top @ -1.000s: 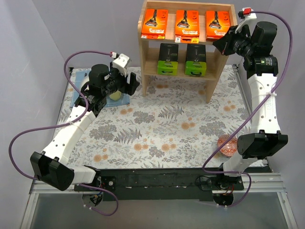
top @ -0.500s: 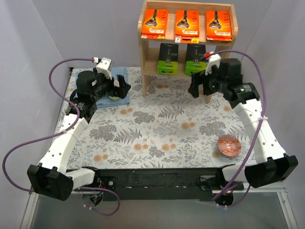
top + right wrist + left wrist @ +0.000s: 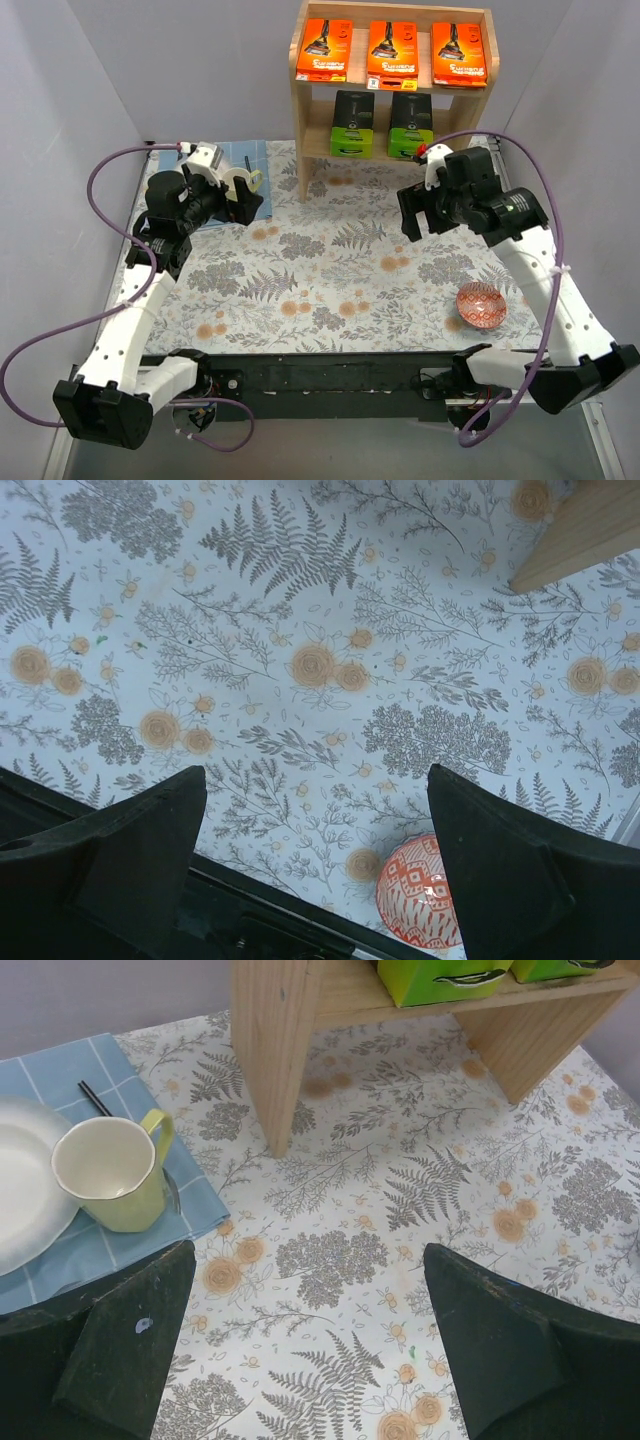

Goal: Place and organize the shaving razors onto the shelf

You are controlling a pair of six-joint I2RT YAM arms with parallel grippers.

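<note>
The wooden shelf (image 3: 310, 120) stands at the back of the table. Three orange shaving razors (image 3: 392, 50) stand side by side on its top tier, and two lime-green ones (image 3: 352, 124) stand on the lower tier. My left gripper (image 3: 252, 203) hovers open over the floral cloth, left of the shelf. In the left wrist view nothing lies between its fingers (image 3: 120, 1350), and the shelf's side panel (image 3: 275, 1040) and a green pack (image 3: 450, 978) show ahead. My right gripper (image 3: 420, 218) hangs open and empty in front of the shelf's right leg (image 3: 590, 530).
A yellow mug (image 3: 115, 1175), a white plate (image 3: 25, 1190) and a dark stick lie on a blue cloth (image 3: 60, 1070) at the left. A red patterned bowl (image 3: 480, 305) sits near the front right. The black base rail (image 3: 330, 370) runs along the near edge.
My right arm has swung away from the shelf's upper right end down over the table in front of it, its jaws now wide. The left arm has drawn back to the left.
</note>
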